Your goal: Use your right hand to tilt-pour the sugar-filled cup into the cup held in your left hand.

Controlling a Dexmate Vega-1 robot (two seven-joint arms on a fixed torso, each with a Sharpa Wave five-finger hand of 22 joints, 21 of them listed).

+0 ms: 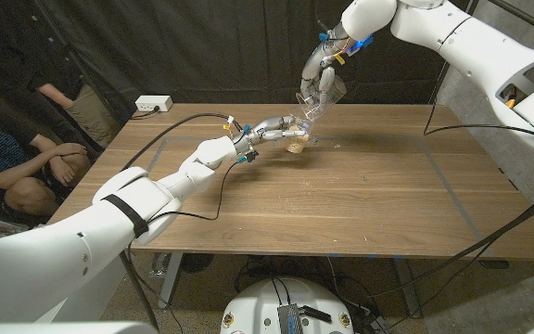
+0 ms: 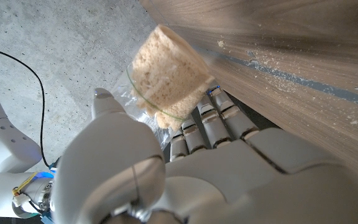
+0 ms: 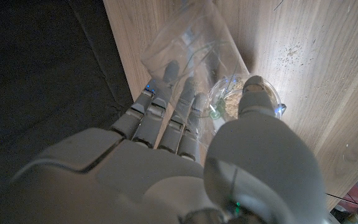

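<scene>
Right hand [image 1: 319, 82] grips the tilted clear cup [image 1: 330, 93] above the table — mouth down over the sugar-holding cup [image 1: 296, 139], which the left hand [image 1: 269, 129] clasps.

I can't read any text, label, brand, number or sign from here. The two clear cups [image 1: 306, 119] carry no print I can make out, the robot hands [image 1: 320, 74] show no lettering, and the white power strip [image 1: 152, 105] at the far corner of the tabletop [image 1: 360, 199] is too small to read.
</scene>
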